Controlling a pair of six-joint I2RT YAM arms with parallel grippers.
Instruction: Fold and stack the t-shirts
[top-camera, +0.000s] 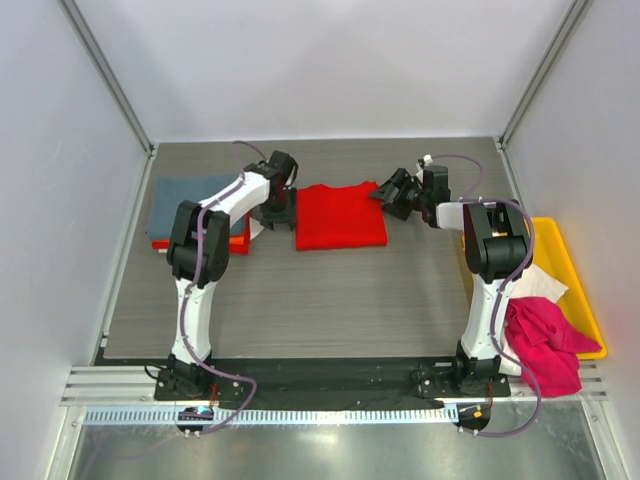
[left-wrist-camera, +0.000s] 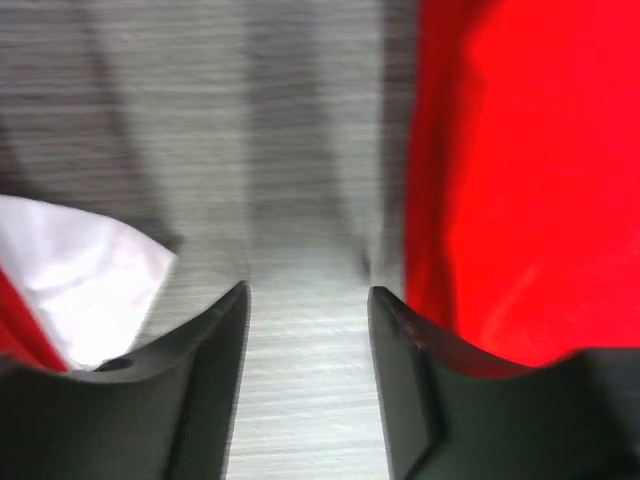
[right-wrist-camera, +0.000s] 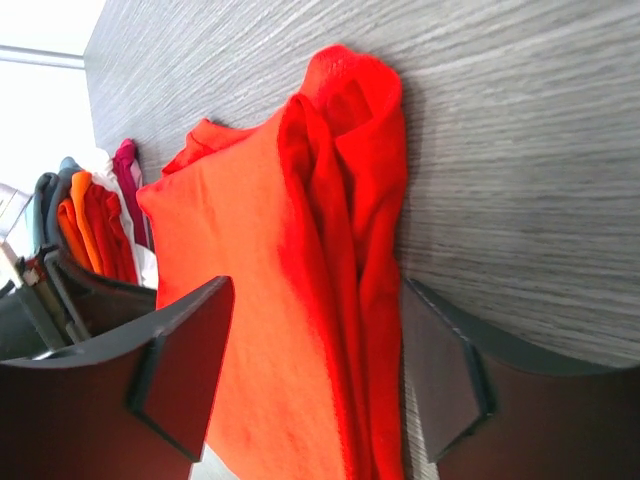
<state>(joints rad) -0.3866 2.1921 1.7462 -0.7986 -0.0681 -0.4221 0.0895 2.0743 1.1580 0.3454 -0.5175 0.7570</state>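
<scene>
A bright red t-shirt (top-camera: 340, 215) lies folded at the middle of the table. My left gripper (top-camera: 277, 214) is open just off its left edge; in the left wrist view the gripper (left-wrist-camera: 308, 295) has bare table between its fingers and the red shirt (left-wrist-camera: 520, 170) beside the right finger. My right gripper (top-camera: 386, 196) is open at the shirt's right edge; in the right wrist view the gripper (right-wrist-camera: 315, 300) straddles the bunched edge of the red shirt (right-wrist-camera: 330, 260). A grey-blue shirt (top-camera: 190, 203) tops a stack at far left, orange cloth (top-camera: 160, 243) under it.
A yellow tray (top-camera: 578, 270) stands at the right edge with a white shirt (top-camera: 540, 285) and a magenta shirt (top-camera: 545, 345) spilling over its near end. A bit of white cloth (left-wrist-camera: 80, 270) lies left of my left gripper. Grey walls enclose the table.
</scene>
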